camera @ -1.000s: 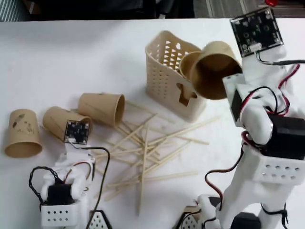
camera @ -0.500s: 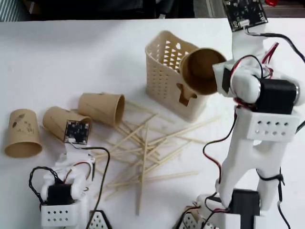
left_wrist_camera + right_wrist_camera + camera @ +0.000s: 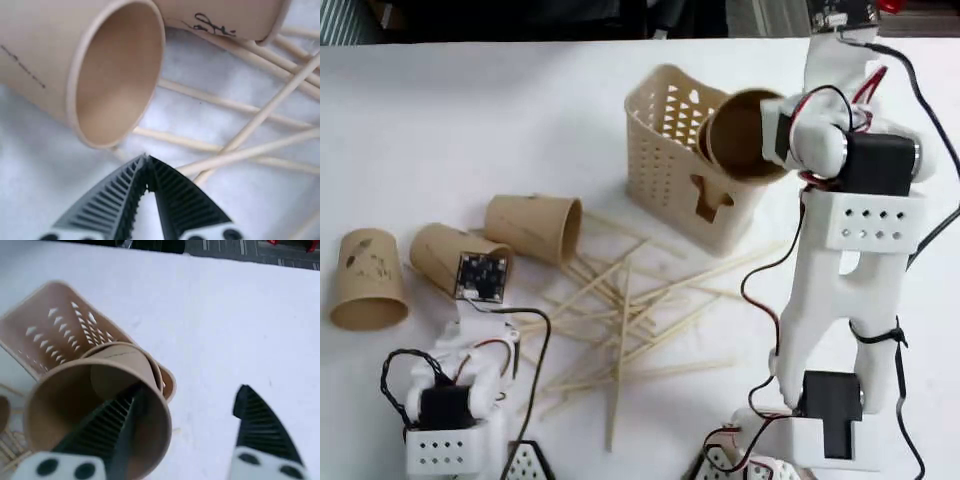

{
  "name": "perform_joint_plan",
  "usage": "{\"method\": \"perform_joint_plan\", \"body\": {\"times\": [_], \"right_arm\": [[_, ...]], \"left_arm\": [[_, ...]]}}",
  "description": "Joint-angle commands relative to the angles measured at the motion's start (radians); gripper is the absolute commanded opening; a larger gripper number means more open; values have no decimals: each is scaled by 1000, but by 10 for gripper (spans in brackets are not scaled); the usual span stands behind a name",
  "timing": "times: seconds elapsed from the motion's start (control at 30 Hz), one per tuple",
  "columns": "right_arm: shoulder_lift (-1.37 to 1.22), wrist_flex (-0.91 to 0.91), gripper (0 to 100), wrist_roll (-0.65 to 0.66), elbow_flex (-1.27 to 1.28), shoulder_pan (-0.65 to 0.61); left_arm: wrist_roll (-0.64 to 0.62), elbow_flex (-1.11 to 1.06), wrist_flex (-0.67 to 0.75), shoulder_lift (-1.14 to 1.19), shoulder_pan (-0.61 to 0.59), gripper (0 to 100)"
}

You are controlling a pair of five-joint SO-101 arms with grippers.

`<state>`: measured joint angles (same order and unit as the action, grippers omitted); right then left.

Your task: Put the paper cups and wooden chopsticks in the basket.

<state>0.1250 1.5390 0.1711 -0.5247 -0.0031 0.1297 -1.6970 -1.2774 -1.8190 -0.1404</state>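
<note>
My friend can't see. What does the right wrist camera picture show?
The right gripper is open, one finger inside a paper cup at the edge of the basket. A second cup sits in the basket, on a white table.

**Right arm and carried cup: shift toward the basket**

- Right arm [image 3: 850, 270]: it now reaches farther toward the top of the frame. A second ago its white links sat bunched at centre right. They now run in one long line from lower right to upper right, with the lower motor block exposed near the bottom.
- Wrist camera board [image 3: 842, 10]: fully in view at upper right before, it is now a sliver at the top edge.
- Paper cup [image 3: 745, 135] on that arm: it has moved left and slightly up, from beside the right rim of the basket [image 3: 665, 150] to over that rim. Its mouth looks smaller.
- Second cup [image 3: 704, 135] in the basket: its open rim was plainly seen before and is now almost covered by the carried cup.
</note>
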Motion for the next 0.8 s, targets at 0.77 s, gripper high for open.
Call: {"method": "perform_joint_plan", "body": {"times": [0.77], "right_arm": [[315,180,296,153,137,-88]], "left_arm": [[109,150,80,5,-50,28]]}}
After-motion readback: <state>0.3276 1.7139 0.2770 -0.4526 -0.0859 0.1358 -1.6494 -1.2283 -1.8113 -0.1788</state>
